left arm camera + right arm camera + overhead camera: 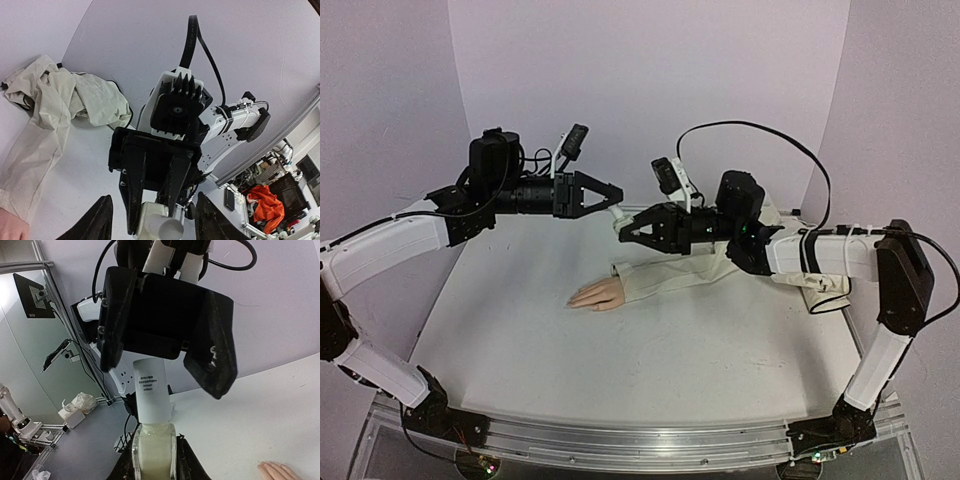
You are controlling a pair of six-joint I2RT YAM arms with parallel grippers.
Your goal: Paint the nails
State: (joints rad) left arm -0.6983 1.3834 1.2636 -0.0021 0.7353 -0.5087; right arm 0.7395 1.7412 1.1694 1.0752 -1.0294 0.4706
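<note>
A small fake hand [597,294] lies flat on the bench [620,380], near the middle. Its fingers point to the left edge. The nails [575,300] are at the finger ends, but they are too small to see well. A beige sleeve [680,275] runs from the wrist to the right edge, where it ends in a crumpled heap. Both arms are up in the air over the back part of the bench, and their tips meet nose to nose. The right tool [630,232] is pressed onto the bottom half of a little white bottle [151,390] and holds it off the bench. The top of the bottle points at the left tool [614,193]. The left tool is spread wide. Its black fingers [212,352] sit one on each side of the bottle top, with a gap on both sides, so they hold nothing. The bottle has a small label with dark print that is too tiny to read.
</note>
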